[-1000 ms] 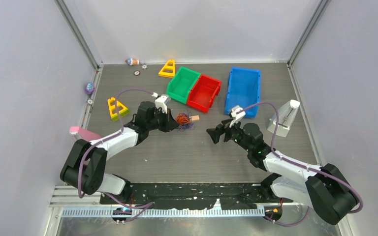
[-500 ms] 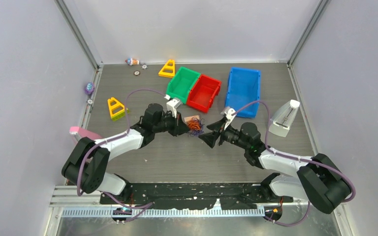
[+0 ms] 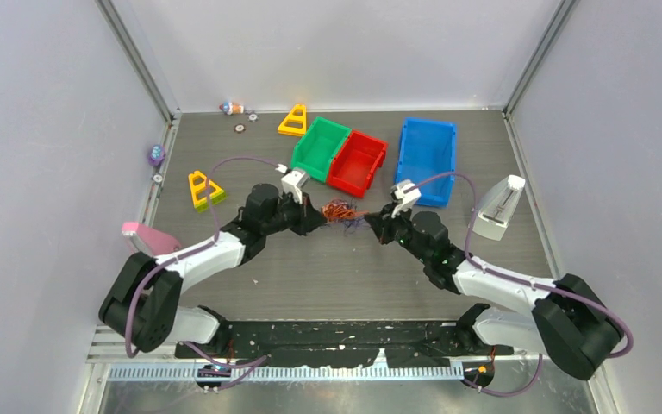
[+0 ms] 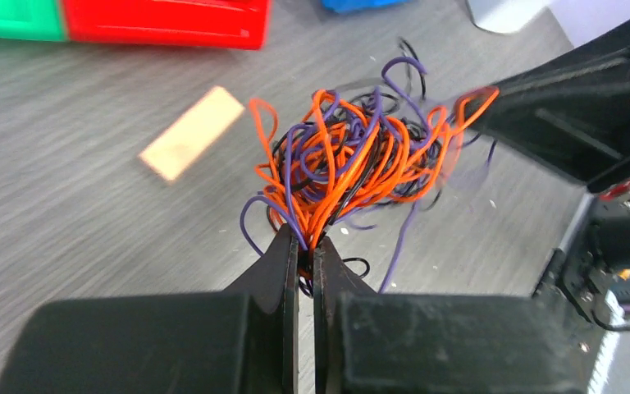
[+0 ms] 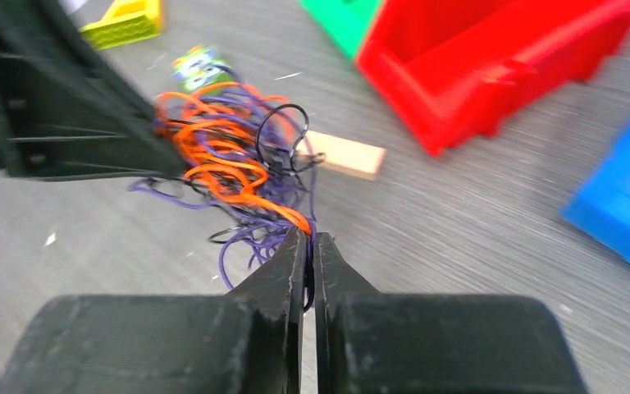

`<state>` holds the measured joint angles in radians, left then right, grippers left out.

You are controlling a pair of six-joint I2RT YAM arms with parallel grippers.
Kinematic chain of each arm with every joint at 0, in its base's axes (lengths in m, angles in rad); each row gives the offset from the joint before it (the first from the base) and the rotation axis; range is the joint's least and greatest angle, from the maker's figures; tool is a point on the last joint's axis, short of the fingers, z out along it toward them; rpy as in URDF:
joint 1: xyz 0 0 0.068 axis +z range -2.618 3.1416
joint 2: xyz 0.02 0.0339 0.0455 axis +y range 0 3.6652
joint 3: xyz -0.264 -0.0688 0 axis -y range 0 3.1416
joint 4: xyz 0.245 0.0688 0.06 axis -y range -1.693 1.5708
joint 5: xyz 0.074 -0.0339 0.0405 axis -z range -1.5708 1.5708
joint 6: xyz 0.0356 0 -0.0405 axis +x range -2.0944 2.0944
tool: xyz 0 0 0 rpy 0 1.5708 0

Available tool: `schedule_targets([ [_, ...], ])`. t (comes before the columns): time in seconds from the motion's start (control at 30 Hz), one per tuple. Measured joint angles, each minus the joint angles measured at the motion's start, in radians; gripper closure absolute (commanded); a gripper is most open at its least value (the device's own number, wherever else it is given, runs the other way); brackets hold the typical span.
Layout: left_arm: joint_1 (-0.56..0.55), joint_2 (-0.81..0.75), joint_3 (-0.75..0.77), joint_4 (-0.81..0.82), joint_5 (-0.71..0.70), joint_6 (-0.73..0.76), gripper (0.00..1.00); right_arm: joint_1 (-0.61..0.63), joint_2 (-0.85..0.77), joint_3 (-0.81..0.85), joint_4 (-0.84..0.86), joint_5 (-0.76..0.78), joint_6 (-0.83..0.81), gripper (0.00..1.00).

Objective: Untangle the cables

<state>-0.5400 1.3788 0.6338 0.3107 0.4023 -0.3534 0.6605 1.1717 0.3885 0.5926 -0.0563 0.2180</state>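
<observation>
Grey wood-grain table (image 3: 310, 276). At left, two yellow triangular frames of plastic, open-centred: one by the left wall (image 3: 204, 190), one at the back (image 3: 294, 121). Next, the left gripper (image 4: 305, 246), matte black wedge fingers clenched tight on a bundle of strands at one side of the cables (image 4: 353, 164). One loose clump of cables: many hair-thin, glossy, looping wires in orange, purple and black, strung between both grippers at mid-table, just in front of the red bin (image 3: 358, 162). One small flat wooden block (image 4: 191, 133), pale and rectangular, lying beside the clump. Then the right gripper (image 5: 310, 242), same black fingers pinched shut on orange and purple strands at the clump's opposite side. Behind, three smooth plastic bins in all: green bin (image 3: 321, 148) touching the red, blue bin (image 3: 427, 159) apart to the right. Farthest right, one white wedge-shaped object (image 3: 498, 207).
</observation>
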Motion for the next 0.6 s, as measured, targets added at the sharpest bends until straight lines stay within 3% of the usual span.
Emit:
schedule_targets([
  [0.2, 0.098, -0.117, -0.105, 0.031, -0.135, -0.063, 1.0, -0.003, -0.148, -0.052, -0.071, 0.404, 0.047, 0.95],
  [0.4, 0.103, -0.132, -0.117, 0.014, -0.208, -0.087, 1.0, -0.001, -0.222, -0.108, -0.078, 0.557, 0.074, 0.95],
  [0.47, 0.107, -0.132, -0.117, 0.014, -0.204, -0.085, 1.0, -0.003, -0.231, -0.117, -0.075, 0.556, 0.067, 0.83],
  [0.5, 0.107, -0.132, -0.117, 0.016, -0.197, -0.084, 1.0, -0.003, -0.234, -0.123, -0.065, 0.537, 0.058, 0.56],
  [0.57, 0.11, -0.123, -0.117, 0.026, -0.163, -0.08, 1.0, -0.006, -0.235, -0.133, -0.035, 0.48, 0.039, 0.26],
  [0.6, 0.108, -0.112, -0.114, 0.035, -0.133, -0.075, 1.0, -0.009, -0.233, -0.138, -0.016, 0.436, 0.022, 0.22],
])
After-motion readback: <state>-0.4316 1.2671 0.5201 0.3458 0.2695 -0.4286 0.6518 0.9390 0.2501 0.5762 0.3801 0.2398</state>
